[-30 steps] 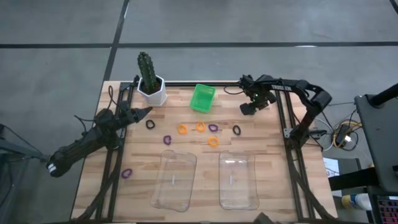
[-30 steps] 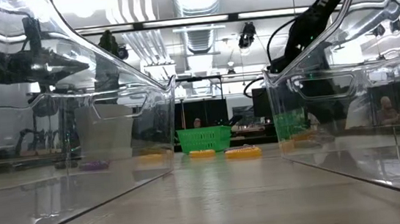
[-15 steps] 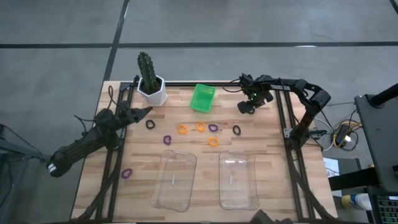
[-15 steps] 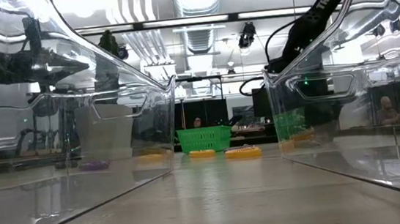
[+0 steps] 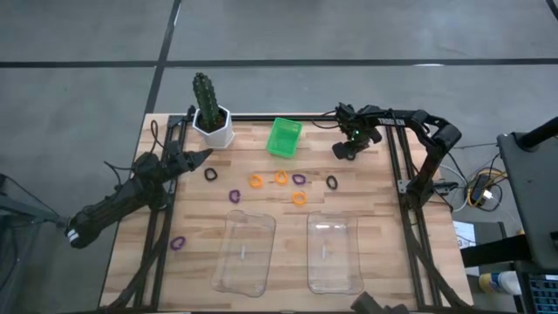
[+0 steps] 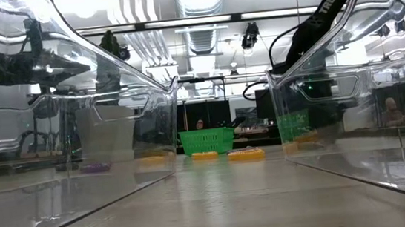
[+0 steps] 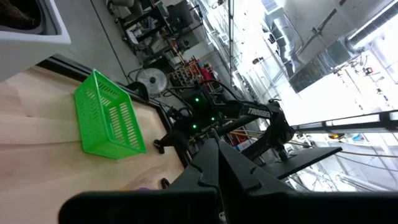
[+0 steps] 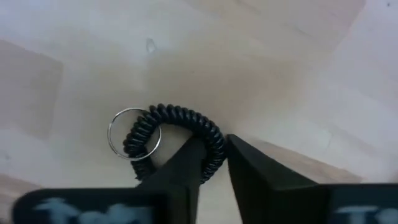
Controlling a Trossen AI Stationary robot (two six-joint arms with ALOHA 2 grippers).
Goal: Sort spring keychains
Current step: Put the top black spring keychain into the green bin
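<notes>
Several small spring keychains lie flat on the wooden table in the high view: a black one (image 5: 210,174), purple ones (image 5: 234,195) (image 5: 299,179) (image 5: 178,243), orange ones (image 5: 255,181) (image 5: 281,177) (image 5: 299,198) and another black one (image 5: 331,181). My right gripper (image 5: 346,150) (image 8: 214,146) is near the far right of the table, shut on a further black keychain (image 8: 174,118) with a metal ring (image 8: 134,134). My left gripper (image 5: 207,155) (image 7: 214,146) is shut on nothing, just left of the first black keychain. My right gripper pinches the black keychain's coil (image 8: 214,134) between its two fingers, at the end away from the metal ring. The fingers come from above, pointing down at the table. Whether the keychain lies on the wood or is lifted, I cannot tell.
Two clear trays (image 5: 244,251) (image 5: 334,253) sit side by side near the table's near edge. A green basket (image 5: 285,137) and a cactus in a white pot (image 5: 212,118) stand at the far edge. Black frame rails run along both table sides.
My right gripper has shifted a little toward the table's left. Everything else stays put.
</notes>
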